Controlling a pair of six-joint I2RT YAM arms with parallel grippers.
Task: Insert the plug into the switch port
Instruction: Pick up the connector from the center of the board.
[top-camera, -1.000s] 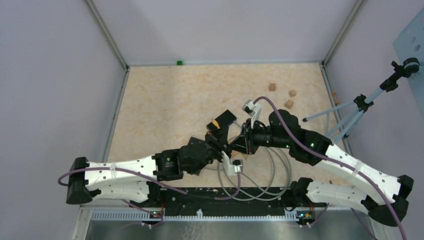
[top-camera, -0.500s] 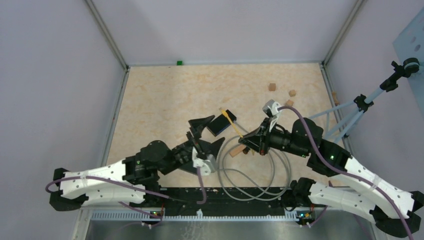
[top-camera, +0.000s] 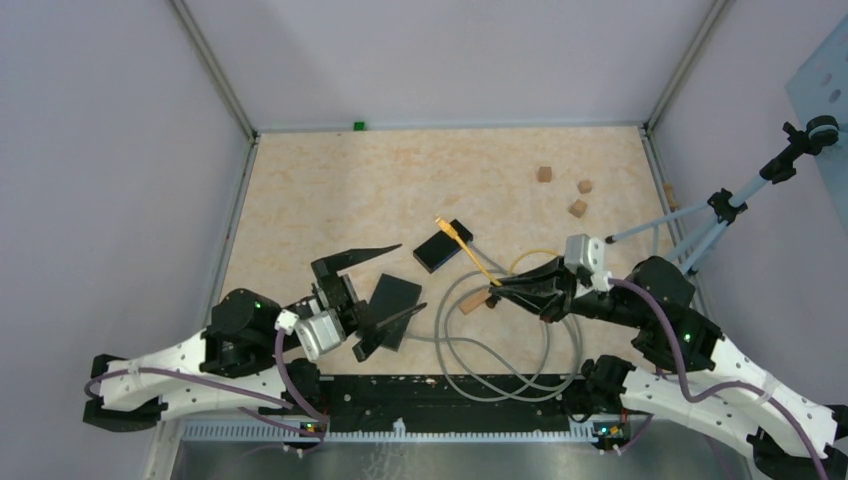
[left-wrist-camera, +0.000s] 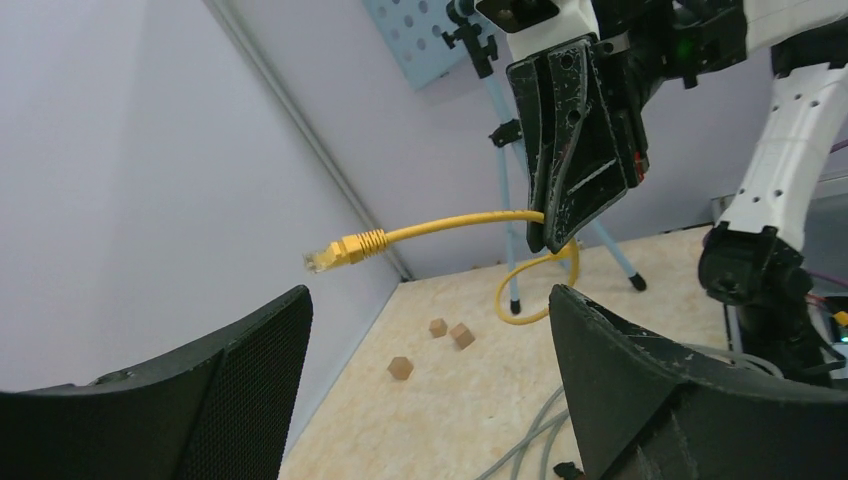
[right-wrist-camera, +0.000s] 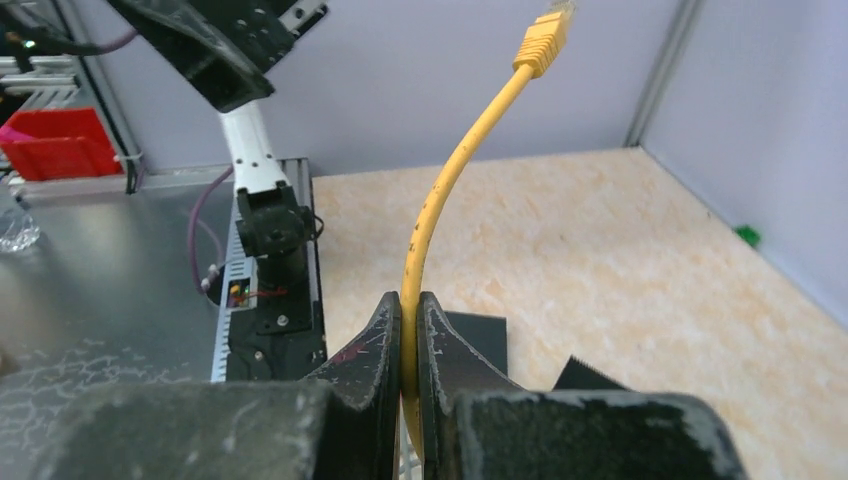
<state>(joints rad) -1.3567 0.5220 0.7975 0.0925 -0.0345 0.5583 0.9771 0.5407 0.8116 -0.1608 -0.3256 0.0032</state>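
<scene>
The switch (top-camera: 442, 248), a small flat black box, lies on the table near the middle. The plug (top-camera: 443, 223) is yellow, on a yellow cable (top-camera: 480, 268), and hangs in the air over the switch's far end. I cannot make out any port. My right gripper (top-camera: 500, 288) is shut on that cable a hand's length behind the plug, and the cable (right-wrist-camera: 432, 215) rises from between its fingers (right-wrist-camera: 385, 330) to the plug (right-wrist-camera: 541, 42). My left gripper (top-camera: 412, 278) stands wide open left of the switch, holding nothing. Its view shows the plug (left-wrist-camera: 336, 253) beyond its fingertips (left-wrist-camera: 285, 320).
Three wooden cubes (top-camera: 578, 208) sit at the far right, and another wooden block (top-camera: 475, 300) lies beside the right gripper. Loops of grey cable (top-camera: 500, 355) spread over the near table. A tripod (top-camera: 700, 225) stands at the right wall. Walls enclose three sides.
My left gripper has opened and drawn back toward the near left. My right gripper has closed on the yellow cable and moved right with it.
</scene>
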